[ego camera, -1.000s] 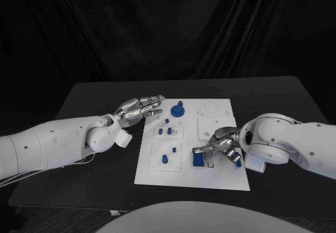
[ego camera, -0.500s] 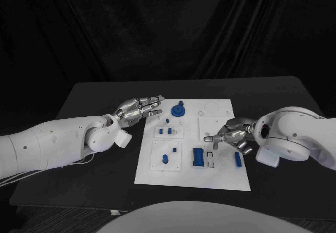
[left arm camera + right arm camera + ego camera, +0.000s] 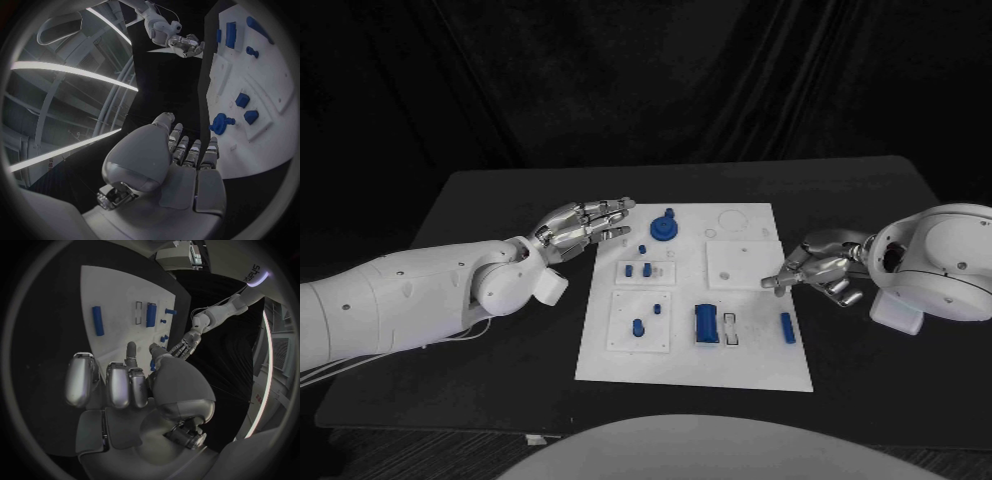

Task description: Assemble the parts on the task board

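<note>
The white task board (image 3: 759, 362) lies mid-table. On it are a blue round knob (image 3: 666, 229), small blue pegs (image 3: 639, 270), a blue piece (image 3: 639, 326), a blue rectangular block (image 3: 708, 324) beside a narrow slot (image 3: 730, 328), and a blue bar (image 3: 788, 328). My left hand (image 3: 589, 222) hovers open at the board's far left corner, fingers stretched toward the knob (image 3: 220, 122). My right hand (image 3: 816, 268) hangs just off the board's right edge, fingers loosely bent and holding nothing. The right wrist view shows the bar (image 3: 98, 320) and the block (image 3: 150, 314) ahead of its fingers.
The black table (image 3: 502, 200) extends round the board on every side. A raised white square plate (image 3: 741, 264) sits on the board's right half, close to my right hand. Dark curtains hang behind the table.
My right hand has let go of the blue block and drawn back to the right, off the board. The block stays on the board. My left arm has not moved.
</note>
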You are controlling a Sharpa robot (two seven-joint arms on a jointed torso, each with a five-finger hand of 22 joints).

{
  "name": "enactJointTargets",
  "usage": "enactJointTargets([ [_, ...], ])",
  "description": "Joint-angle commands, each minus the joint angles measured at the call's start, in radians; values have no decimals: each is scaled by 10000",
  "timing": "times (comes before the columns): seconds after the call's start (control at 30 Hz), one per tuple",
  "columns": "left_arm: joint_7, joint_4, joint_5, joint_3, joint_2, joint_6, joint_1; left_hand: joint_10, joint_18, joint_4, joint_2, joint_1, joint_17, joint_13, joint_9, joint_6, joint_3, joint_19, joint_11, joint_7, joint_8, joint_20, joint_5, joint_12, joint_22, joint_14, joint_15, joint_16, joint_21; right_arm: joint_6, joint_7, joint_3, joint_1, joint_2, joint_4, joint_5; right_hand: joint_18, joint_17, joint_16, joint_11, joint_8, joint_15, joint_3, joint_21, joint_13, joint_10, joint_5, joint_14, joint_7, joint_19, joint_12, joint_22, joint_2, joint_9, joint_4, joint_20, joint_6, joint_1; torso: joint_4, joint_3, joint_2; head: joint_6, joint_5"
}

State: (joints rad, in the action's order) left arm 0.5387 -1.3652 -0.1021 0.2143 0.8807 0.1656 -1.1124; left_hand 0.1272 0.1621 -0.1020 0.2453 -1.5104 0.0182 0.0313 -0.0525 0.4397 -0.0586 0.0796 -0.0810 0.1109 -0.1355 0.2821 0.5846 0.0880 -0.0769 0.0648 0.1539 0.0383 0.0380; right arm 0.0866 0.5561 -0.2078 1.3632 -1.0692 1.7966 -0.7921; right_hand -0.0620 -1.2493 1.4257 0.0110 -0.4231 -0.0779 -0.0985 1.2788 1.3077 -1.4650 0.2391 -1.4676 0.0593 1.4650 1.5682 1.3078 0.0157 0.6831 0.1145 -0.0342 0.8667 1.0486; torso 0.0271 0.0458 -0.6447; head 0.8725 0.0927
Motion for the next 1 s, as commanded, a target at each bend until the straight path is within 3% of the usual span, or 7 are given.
enactJointTargets([
  [0.03, 180, -22, 25, -8, 10, 36, 14, 51, 186, 21, -28, 91, 16, 19, -17, 72, 79, 38, -40, 11, -69, 34, 40, 68, 3, 68, 24, 42, 58, 507, 582, -4, -136, -116, -53, -1081, -2, 28, -50, 68, 54, -52, -20, 14, 2631, -1058, 80, -504, -20, 195, 26, 1813, 7, -54, -70, 78, 119, 87, 7, -5, -12, 2, -13],
  [0.13, 175, -23, 25, -8, 22, 38, 14, 62, 186, 26, -32, 95, 16, 21, -18, 82, 90, 40, -47, 16, -74, 34, 40, 74, 3, 70, 18, 43, 59, 500, 653, -5, -259, -229, -79, -1381, 0, 47, -56, 85, 77, -64, -21, 26, 2631, -1058, 124, -502, -44, 198, 26, 1815, 18, -125, -98, 86, 265, 121, 12, 9, -16, 2, -26],
  [0.37, 184, 4, 25, -8, -9, 90, 18, 64, 187, 31, -35, 100, 13, 21, -18, 82, 105, 36, -54, 21, -76, 33, 43, 75, 8, 62, 10, 39, 58, 347, 710, -6, -501, -363, -59, -2048, 8, 16, -26, 295, -192, -222, 34, 104, 2631, -1058, 196, -515, -298, 215, 26, 1832, 34, -92, -164, 206, 1089, 160, -6, 16, -7, 2, -325],
  [0.53, 186, 34, 25, -7, -16, 106, 22, 64, 187, 31, -35, 100, 13, 21, -18, 82, 105, 36, -54, 21, -76, 33, 43, 75, 8, 62, 10, 39, 58, 325, 742, -7, -632, -349, -66, -2550, 12, 36, -27, 414, -518, -326, 147, 130, 2631, -1058, 17, -513, -434, 218, 26, 1836, 45, 185, -82, 305, 1339, 20, -2, 14, -8, 2, -339],
  [0.7, 191, 53, 25, -7, -21, 114, 27, 64, 187, 31, -35, 100, 13, 21, -18, 82, 105, 36, -54, 21, -76, 33, 43, 75, 8, 62, 10, 39, 58, 320, 769, -7, -759, -329, -39, -2856, 12, 62, -37, 456, -608, -364, 229, 124, 2631, -1058, -176, -509, -473, 213, 26, 1832, 56, 286, 14, 346, 1397, -106, -12, 14, -15, 2, -290],
  [0.8, 189, 59, 25, -7, -21, 122, 30, 64, 187, 31, -35, 100, 13, 21, -18, 82, 105, 36, -54, 21, -76, 33, 43, 75, 8, 62, 10, 39, 58, 321, 779, -7, -845, -297, -5, -2952, 20, 98, -51, 459, -520, -371, 284, 157, 2631, -1058, -328, -503, -467, 221, 26, 1841, 81, 248, 104, 363, 1368, -204, 8, 9, -4, 2, -264],
  [1.0, 185, 71, 25, -7, -14, 126, 34, 59, 186, 38, -33, 104, 12, 19, -15, 71, 128, 33, -65, 29, -73, 31, 46, 71, 13, 56, 2, 36, 56, 321, 789, -7, -959, -213, 54, -3018, 22, 165, -74, 359, 287, -301, 417, 146, 2631, -1058, -604, -496, -343, 213, 26, 1835, 100, -403, 266, 319, 1450, -283, -3, 11, -6, 2, -282],
])
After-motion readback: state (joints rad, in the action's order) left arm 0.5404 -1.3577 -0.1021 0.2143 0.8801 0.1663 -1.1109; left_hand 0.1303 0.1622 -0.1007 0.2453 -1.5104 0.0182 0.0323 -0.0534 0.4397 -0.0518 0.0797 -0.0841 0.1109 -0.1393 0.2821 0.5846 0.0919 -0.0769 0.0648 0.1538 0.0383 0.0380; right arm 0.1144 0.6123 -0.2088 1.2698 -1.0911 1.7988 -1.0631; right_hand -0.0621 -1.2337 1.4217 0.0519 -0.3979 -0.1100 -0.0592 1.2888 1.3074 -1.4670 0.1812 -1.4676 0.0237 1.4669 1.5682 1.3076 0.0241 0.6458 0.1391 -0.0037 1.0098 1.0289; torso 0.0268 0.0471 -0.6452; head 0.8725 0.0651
